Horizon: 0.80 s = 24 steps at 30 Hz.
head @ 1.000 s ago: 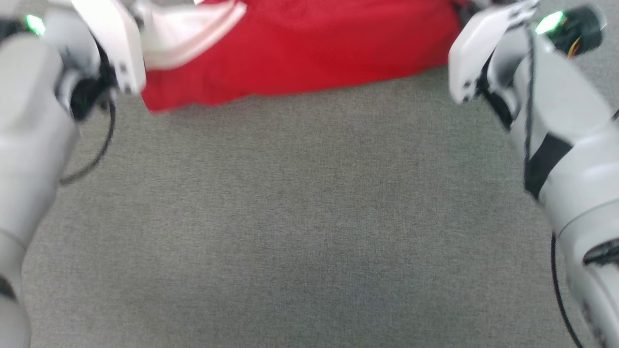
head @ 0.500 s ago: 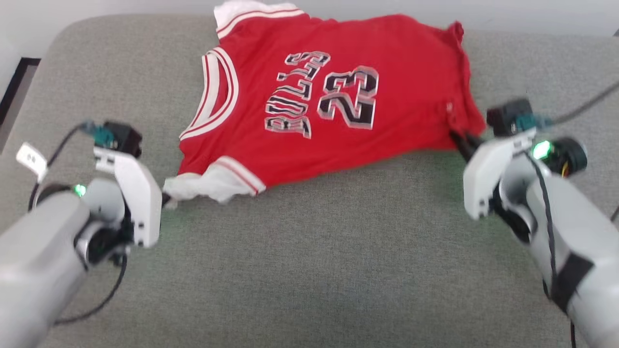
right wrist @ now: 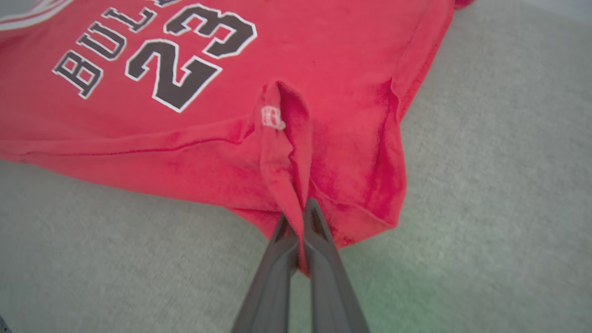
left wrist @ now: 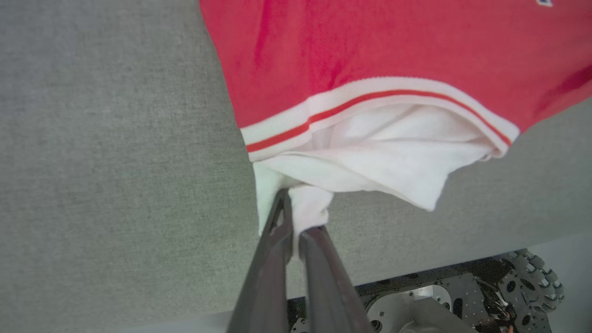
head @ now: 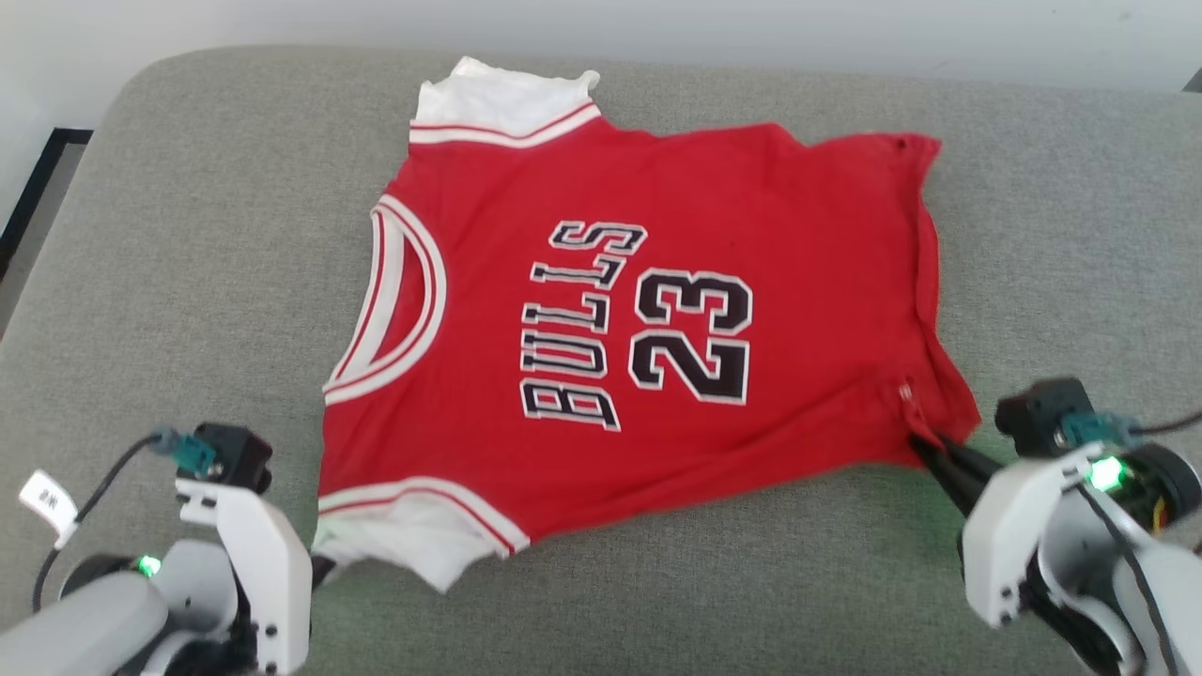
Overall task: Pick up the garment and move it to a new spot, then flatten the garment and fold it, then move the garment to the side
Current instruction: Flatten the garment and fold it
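Note:
The garment [head: 601, 310], a red T-shirt with white sleeves, striped trim and "BULLS 23" printed on it, lies spread on the grey cushion [head: 225, 216], neckline to the left. At the lower left my left gripper [head: 319, 568] is shut on the near white sleeve [left wrist: 370, 162]; its fingers [left wrist: 277, 240] pinch a fold of white cloth. My right gripper [head: 925, 449] at the lower right is shut on the garment's red bottom corner [right wrist: 296, 185], where the fabric bunches into a ridge between the fingers [right wrist: 319, 240].
The cushion's rounded far edge [head: 150, 75] meets a pale wall. A dark-framed object [head: 38, 178] stands off the left side. Below the cushion's near edge, the robot's wheeled base [left wrist: 462, 296] shows in the left wrist view. Bare grey fabric lies right of the garment [head: 1071, 244].
The head camera has tilted up, so the whole garment has come into view. Both grippers have drawn toward the near edge with the garment, which now lies flatter and more spread out.

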### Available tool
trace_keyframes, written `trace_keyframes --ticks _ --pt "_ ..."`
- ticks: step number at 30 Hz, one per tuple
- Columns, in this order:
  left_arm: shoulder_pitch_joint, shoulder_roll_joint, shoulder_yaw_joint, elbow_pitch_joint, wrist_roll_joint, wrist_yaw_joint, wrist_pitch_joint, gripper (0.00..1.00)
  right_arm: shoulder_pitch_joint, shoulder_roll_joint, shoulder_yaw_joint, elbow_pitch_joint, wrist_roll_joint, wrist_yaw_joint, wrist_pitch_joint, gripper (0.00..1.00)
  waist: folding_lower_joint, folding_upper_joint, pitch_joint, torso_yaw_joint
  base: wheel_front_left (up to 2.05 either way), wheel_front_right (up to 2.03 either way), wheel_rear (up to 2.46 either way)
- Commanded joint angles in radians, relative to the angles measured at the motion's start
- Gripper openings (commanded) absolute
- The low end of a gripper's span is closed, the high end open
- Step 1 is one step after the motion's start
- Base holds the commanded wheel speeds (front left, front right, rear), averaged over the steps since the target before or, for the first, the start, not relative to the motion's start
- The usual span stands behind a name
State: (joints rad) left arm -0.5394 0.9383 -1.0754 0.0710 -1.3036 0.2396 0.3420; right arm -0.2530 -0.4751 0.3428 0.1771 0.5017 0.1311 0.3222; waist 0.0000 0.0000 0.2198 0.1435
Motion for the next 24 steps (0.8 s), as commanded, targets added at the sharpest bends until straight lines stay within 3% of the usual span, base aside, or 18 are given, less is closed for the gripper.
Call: trace_keyframes --ticks 1,7,12,19,24 --pt "0.028 0.017 0.002 -0.032 -0.012 0.022 -0.005 0.0 0.051 -0.004 -0.028 -0.057 -0.015 -0.001 0.035 0.0 0.0 0.0 0.001 -0.001 0.0 0.0 0.0" --pt "0.094 0.086 -0.009 -0.16 -0.036 0.102 0.015 0.0 0.256 0.003 -0.13 -0.312 -0.03 -0.001 0.195 0.0 0.0 0.0 0.013 -0.004 0.0 0.0 0.0" --pt "0.103 0.128 0.013 -0.232 -0.044 0.141 -0.003 0.0 0.357 0.036 -0.204 -0.447 -0.038 -0.001 0.242 0.0 0.0 0.0 0.025 -0.012 0.0 0.0 0.0" --pt "0.016 0.193 0.065 -0.287 0.016 0.152 -0.024 0.0 0.368 0.121 -0.283 -0.53 -0.077 -0.001 0.243 0.0 0.0 0.0 0.039 -0.029 0.0 0.0 0.0" --pt "-0.097 0.216 0.101 -0.286 0.095 0.12 -0.006 0.0 0.321 0.181 -0.314 -0.55 -0.114 -0.001 0.246 0.0 0.0 0.0 0.055 -0.046 0.0 0.0 0.0"
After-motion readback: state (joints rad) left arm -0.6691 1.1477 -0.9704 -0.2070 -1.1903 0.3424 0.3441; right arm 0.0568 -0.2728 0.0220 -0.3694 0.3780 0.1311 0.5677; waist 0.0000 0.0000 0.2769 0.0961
